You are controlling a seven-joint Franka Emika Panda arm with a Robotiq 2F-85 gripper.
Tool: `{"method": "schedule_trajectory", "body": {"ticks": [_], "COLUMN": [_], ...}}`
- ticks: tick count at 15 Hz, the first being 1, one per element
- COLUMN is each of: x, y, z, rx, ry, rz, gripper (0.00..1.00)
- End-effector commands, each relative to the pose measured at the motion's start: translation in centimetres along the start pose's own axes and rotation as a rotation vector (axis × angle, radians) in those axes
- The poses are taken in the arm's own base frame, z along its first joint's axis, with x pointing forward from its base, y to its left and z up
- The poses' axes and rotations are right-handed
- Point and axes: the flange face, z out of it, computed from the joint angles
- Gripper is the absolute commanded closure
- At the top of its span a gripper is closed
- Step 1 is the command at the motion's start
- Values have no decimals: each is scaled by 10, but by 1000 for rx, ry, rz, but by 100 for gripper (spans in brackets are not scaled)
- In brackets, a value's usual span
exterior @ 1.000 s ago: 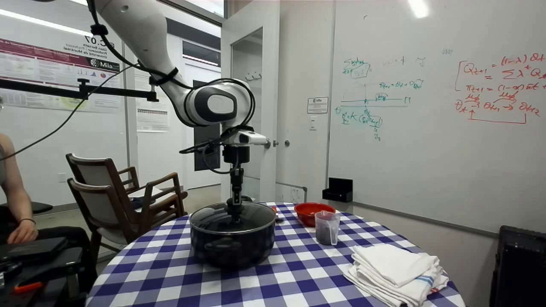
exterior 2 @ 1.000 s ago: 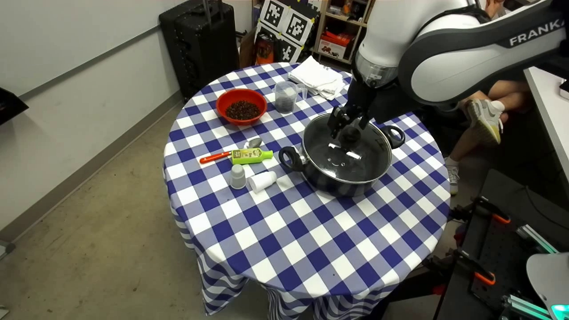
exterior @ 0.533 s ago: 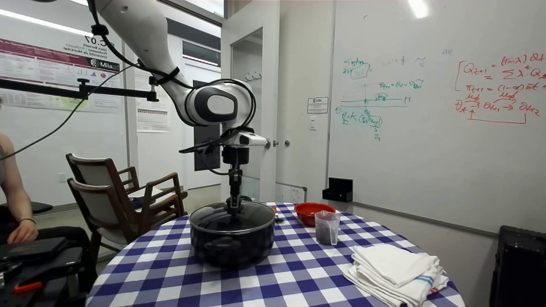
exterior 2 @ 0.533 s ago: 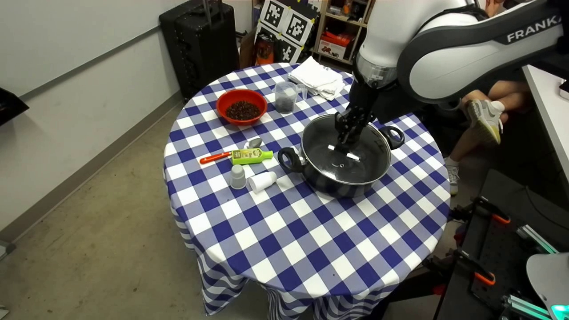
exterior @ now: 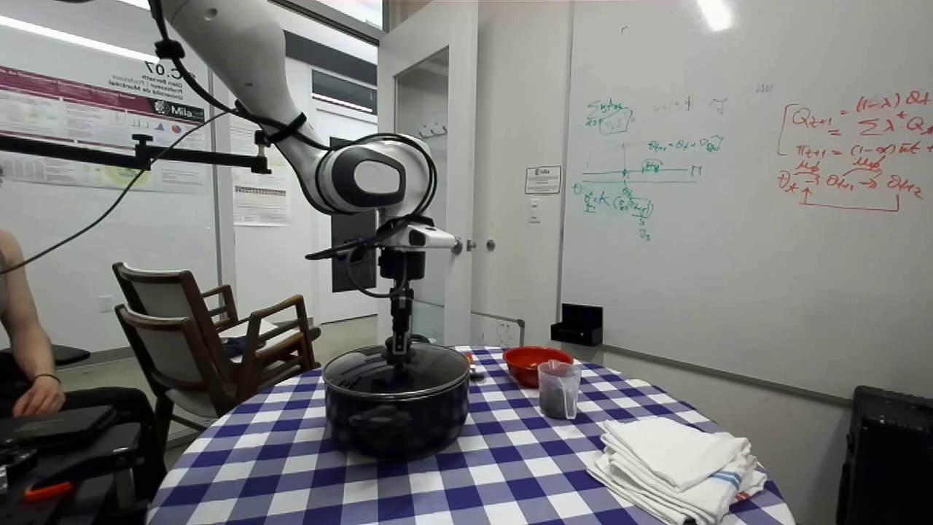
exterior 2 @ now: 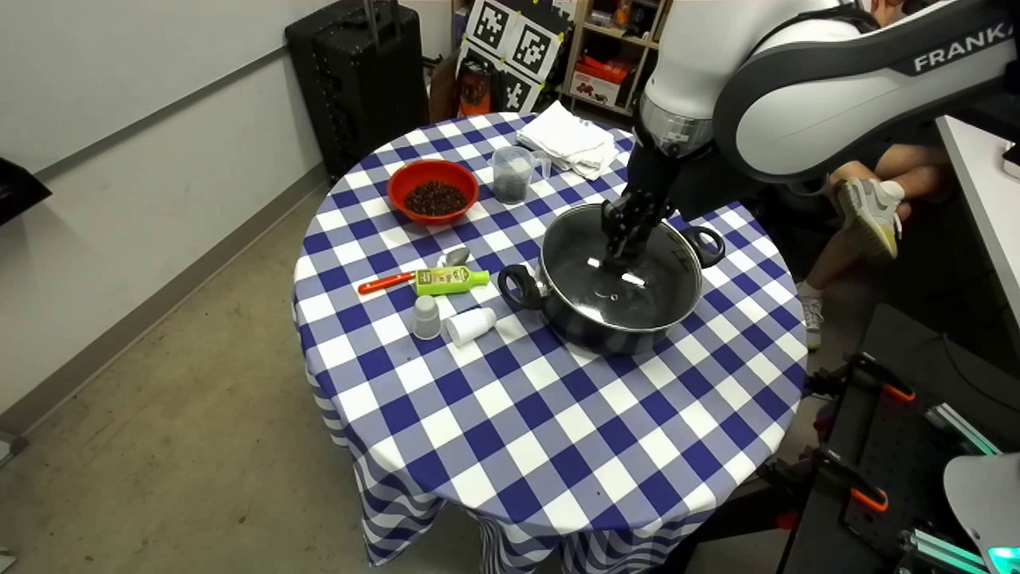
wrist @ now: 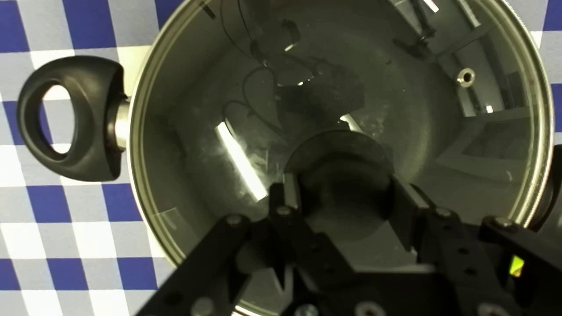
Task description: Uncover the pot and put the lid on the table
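Now my gripper (wrist: pixel 347 192) has closed, clamping the lid (exterior 2: pixel 615 292) by its knob (wrist: pixel 344 153) from wrist-view nine and three o'clock. Uncovering the pot (exterior: pixel 397 430) can likely start.

I count one bench (exterior 2: pixel 550 406), one pot (exterior: pixel 397 426) with two handles (wrist: pixel 94 123), one lid (exterior 2: pixel 617 291) and one pincer (wrist: pixel 347 195). There's one red bowl (exterior: pixel 521 370), one jug (exterior: pixel 560 380), one green bottle (exterior 2: pixel 450 280), one pile of towels (exterior: pixel 674 463) and two small containers (exterior 2: pixel 427 319). Two wooden chairs (exterior: pixel 164 346), left of the frame; one suitcase (exterior: pixel 885 459), lower right.
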Motion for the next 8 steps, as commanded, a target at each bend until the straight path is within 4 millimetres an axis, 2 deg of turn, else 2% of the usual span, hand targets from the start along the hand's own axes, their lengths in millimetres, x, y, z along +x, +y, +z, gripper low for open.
{"method": "schedule_trajectory", "body": {"ticks": [1,5,8], "x": [-15,-43,-80], "y": [5,16,24], "z": [-49,-107,-134], "rx": [19,-20,-29], "ry": [21,77,60], "rz": [-52,-83,-104], "gripper": [75,75,75]}}
